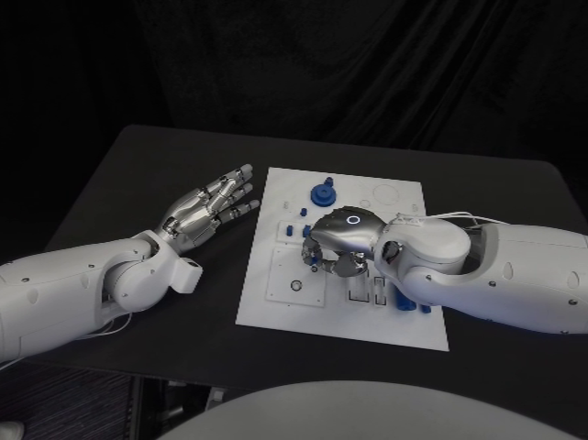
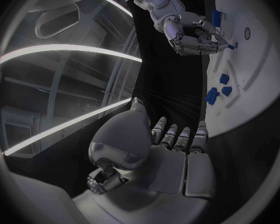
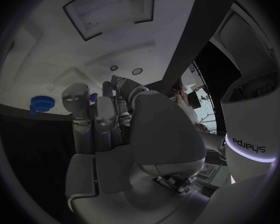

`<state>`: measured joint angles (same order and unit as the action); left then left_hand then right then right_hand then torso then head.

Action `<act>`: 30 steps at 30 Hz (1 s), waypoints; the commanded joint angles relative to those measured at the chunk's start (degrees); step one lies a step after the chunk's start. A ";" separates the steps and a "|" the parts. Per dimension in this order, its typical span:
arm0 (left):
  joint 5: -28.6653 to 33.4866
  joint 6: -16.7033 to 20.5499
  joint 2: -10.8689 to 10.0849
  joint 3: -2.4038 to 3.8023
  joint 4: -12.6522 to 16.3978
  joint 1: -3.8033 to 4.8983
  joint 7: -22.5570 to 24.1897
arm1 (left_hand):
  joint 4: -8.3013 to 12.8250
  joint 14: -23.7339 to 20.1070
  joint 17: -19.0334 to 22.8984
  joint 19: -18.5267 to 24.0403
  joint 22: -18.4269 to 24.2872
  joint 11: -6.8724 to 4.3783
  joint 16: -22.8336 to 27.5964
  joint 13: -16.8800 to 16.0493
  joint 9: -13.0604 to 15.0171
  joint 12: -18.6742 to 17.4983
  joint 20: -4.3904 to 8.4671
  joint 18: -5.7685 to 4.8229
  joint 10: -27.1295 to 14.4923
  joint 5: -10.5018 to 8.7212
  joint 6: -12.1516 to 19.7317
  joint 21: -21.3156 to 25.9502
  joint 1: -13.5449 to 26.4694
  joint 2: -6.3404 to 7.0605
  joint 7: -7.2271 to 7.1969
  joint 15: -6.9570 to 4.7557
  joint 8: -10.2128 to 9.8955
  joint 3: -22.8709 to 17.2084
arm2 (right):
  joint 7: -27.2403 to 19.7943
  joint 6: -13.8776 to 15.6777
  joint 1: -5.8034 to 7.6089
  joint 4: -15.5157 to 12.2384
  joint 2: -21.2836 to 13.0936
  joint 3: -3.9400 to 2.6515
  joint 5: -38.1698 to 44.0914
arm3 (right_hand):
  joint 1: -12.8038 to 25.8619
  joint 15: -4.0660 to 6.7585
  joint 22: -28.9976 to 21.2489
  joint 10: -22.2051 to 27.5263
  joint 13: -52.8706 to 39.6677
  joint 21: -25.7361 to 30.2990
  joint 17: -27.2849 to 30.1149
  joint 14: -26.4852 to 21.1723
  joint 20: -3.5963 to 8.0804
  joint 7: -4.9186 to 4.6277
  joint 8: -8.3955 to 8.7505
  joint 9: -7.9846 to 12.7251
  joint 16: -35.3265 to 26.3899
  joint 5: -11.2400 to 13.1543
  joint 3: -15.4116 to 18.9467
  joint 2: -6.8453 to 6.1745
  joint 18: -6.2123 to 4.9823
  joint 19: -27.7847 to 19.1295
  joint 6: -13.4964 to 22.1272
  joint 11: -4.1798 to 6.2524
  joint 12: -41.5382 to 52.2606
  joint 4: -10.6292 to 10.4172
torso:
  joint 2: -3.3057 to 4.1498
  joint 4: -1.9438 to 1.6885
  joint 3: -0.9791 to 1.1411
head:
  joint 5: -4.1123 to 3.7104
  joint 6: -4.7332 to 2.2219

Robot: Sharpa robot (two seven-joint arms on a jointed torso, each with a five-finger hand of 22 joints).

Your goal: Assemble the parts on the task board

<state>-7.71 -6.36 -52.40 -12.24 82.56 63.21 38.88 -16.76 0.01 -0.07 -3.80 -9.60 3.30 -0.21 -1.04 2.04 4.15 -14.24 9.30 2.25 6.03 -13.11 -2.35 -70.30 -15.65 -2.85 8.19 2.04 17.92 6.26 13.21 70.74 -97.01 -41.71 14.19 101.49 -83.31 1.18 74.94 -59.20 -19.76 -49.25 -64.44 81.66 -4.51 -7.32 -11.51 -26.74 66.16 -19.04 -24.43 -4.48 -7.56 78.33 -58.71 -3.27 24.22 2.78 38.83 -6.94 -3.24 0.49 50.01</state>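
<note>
Two hands show in your head view. The right hand (image 1: 343, 246) hangs over the middle of the board (image 1: 281, 316), fingers curled down among the small blue parts (image 1: 312, 259); you cannot tell whether it pinches one. A blue gear (image 1: 323, 193) stands at the board's far edge and more blue pieces (image 1: 412, 305) lie at the near right, just beside the right arm. The left hand (image 1: 212, 209) lies flat, fingers spread, holding nothing, over the table left of the board and apart from it.

Your left wrist view has the left hand (image 2: 174, 144) open towards the board (image 2: 258, 84), with the right hand (image 2: 193, 37) bent over it, fingertips close to a blue bit (image 2: 229, 47).

Your right wrist view has the right hand (image 3: 124, 119) with fingers pointing at the board (image 3: 47, 59); the gear (image 3: 43, 104) sits beyond them.

Risk, as I judge it: curled fingers so close could nudge loose parts or jam one tilted in its seat.
</note>
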 commanded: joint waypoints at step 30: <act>0.32 -1.12 0.53 0.05 -0.56 -1.09 2.54 | 0.08 -0.01 0.07 0.31 0.19 0.05 0.21 0.10 -0.05 -0.34 -0.09 0.99 -0.49 1.63 0.41 0.17 0.51 -0.82 0.43 -0.22 -0.29 -0.16 | 0.66 -1.28 -0.73 -0.65 -1.14 -0.04 1.95 | 0.76 -0.01 5.57 -0.26 0.01 -0.15 0.09 0.40 -0.07 -0.16 1.54 0.17 0.16 0.36 -0.31 -0.24 0.51 0.24 1.27 -0.19 -0.31 -0.37 | -0.01 -0.04 -0.04 | 0.58 -0.01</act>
<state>-7.70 -6.74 -52.01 -12.24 81.96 62.20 38.89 -16.75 0.02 -0.05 -3.81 -9.46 3.29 -0.21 -1.01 2.04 4.15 -14.24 9.30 2.25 7.47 -12.91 -2.35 -69.77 -16.19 -2.65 8.19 2.04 17.91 6.34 12.50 70.21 -97.50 -42.82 14.18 102.85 -83.02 1.39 74.92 -59.59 -19.82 -49.51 -64.39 81.86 -4.51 -7.61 -10.16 -26.68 66.15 -19.03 -24.59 -4.80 -7.58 78.33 -57.79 -3.28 24.22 2.61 38.81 -6.95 -3.25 1.16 50.01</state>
